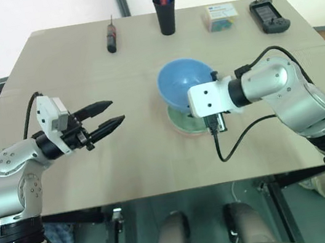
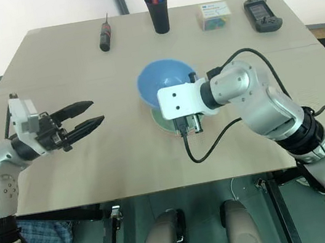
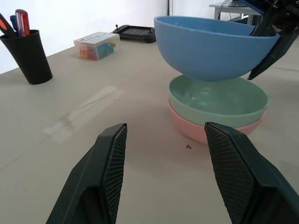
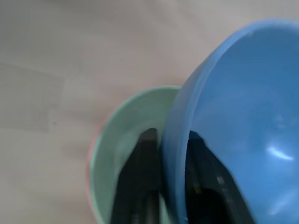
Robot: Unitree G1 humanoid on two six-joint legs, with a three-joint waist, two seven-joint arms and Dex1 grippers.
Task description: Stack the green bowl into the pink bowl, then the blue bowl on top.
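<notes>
The blue bowl hangs tilted just above the green bowl, which sits nested in the pink bowl at the table's middle. My right gripper is shut on the blue bowl's rim, one finger inside and one outside. Under the blue bowl only a slice of the green bowl shows. My left gripper stands open and holds nothing. It hovers over the table to the left of the bowls and points toward them.
Along the far edge of the table stand a black pen cup, a screwdriver, a small box of coloured pieces and a black handheld device. A cable loops beside my right wrist.
</notes>
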